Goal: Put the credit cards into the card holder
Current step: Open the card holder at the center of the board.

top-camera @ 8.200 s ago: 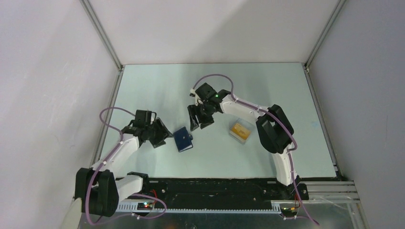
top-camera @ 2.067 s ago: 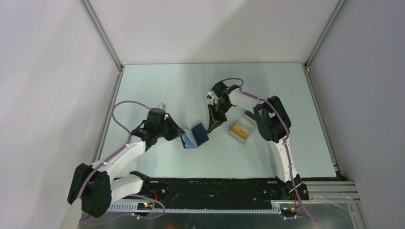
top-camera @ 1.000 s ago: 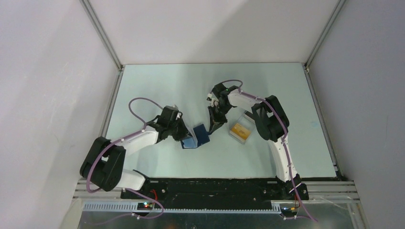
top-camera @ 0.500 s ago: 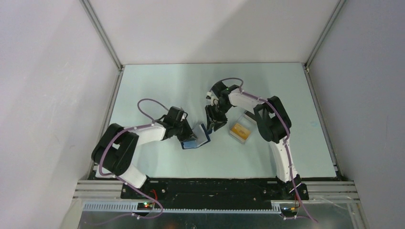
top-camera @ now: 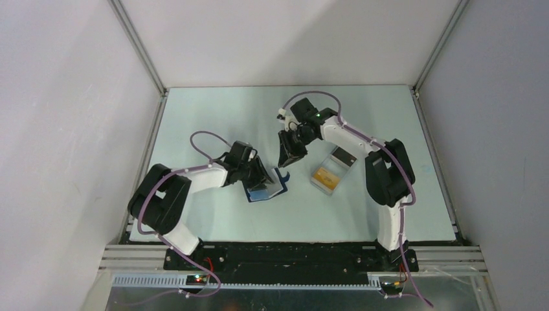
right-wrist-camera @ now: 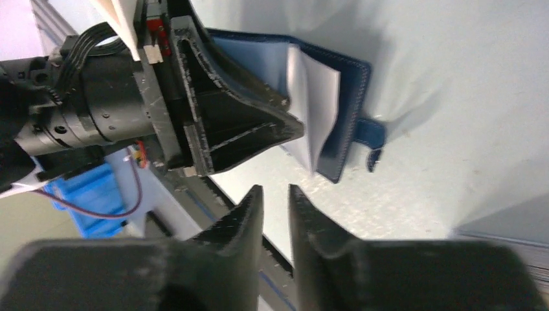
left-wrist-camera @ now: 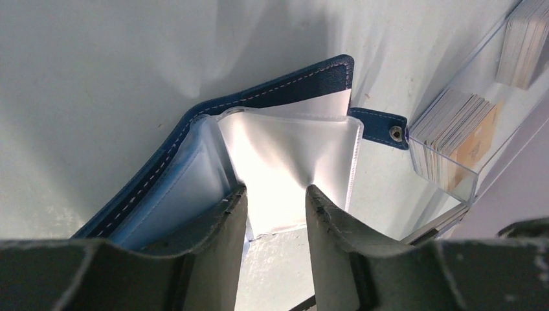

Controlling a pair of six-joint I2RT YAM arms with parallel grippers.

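L claw (left-wrist-camera: 275, 194) spread over open holder (left-wrist-camera: 285, 89), pinching nothing. R claw (right-wrist-camera: 275, 191) slightly apart, empty. Risk: unpinned holder flops shut, cards (left-wrist-camera: 453, 129) jam on floppy sleeves.

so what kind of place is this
Most likely a robotics lab test cell: plain white panel walls on aluminium frame posts box in a pale table, two robot arms are bolted along its near edge, and a card holder and a clear case of cards lie on it.

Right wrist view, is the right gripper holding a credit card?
No, the right gripper stands slightly open with only a bare gap in it and no card there.
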